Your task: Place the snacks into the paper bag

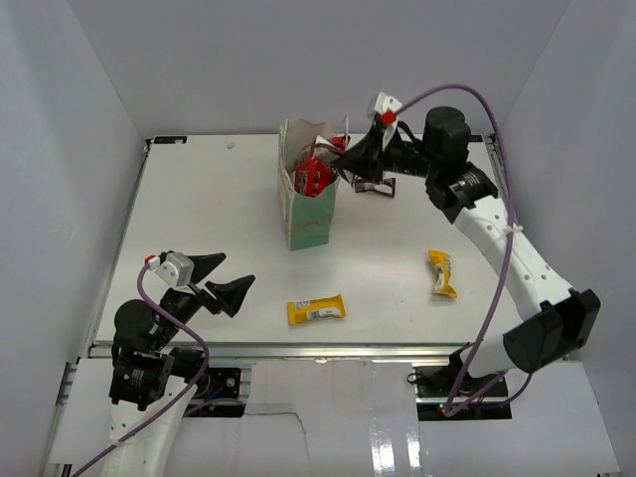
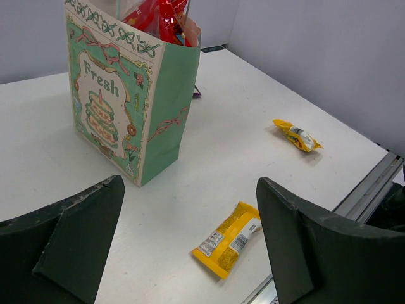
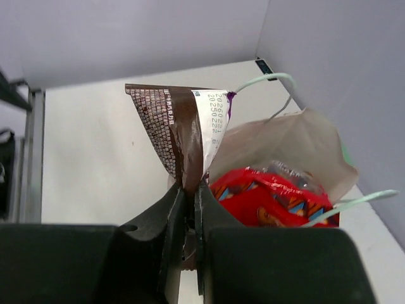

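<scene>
My right hand [image 3: 190,190] is shut tight on one end of a brown bar [image 3: 174,130]. The bar sticks out past my fingers, right by the open top of the paper bag [image 1: 310,221], on its 3 o'clock side. A red packet [image 3: 272,196] is already in the bag. The bag stands at 12 o'clock on the surface [image 1: 199,199]. My left hand [image 1: 237,270] hangs at 8 o'clock, fingers wide apart, holding nothing. One yellow bar [image 1: 316,311] lies at 6 o'clock from the bag, the other yellow bar [image 1: 441,272] at 4 o'clock.
</scene>
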`<state>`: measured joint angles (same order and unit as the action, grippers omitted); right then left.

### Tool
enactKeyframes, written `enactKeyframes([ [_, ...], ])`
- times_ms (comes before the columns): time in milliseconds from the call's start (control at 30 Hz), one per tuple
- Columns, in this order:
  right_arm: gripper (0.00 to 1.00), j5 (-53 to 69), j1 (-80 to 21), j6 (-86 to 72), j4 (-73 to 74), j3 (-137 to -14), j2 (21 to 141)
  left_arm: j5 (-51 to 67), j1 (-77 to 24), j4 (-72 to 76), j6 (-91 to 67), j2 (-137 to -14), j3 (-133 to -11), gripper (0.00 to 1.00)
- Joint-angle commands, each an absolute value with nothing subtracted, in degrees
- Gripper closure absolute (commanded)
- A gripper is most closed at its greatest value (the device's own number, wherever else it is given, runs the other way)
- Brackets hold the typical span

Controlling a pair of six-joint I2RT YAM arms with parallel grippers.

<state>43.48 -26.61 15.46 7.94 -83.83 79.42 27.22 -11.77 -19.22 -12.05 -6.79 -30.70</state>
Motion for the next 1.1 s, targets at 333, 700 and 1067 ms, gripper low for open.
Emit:
enactKeyframes([
  [333, 0.92, 17.52, -29.88, -33.31, -0.27, -105.11, 97.9, 28.39, -11.51, -17.93, -12.04, -7.47, -30.23, 0.04],
  [700, 0.88, 0.26, -35.16, -33.49, 7.47, -109.16, 103.44, 28.65, -11.34, -18.02, -11.95, -7.12, -30.15, 0.04],
  [1067, 0.65, -2.29, -37.09, -32.26, 6.24, -105.56, 103.71, 28.83, -11.25, -17.75, -11.95, -6.77, -30.06, 0.04],
])
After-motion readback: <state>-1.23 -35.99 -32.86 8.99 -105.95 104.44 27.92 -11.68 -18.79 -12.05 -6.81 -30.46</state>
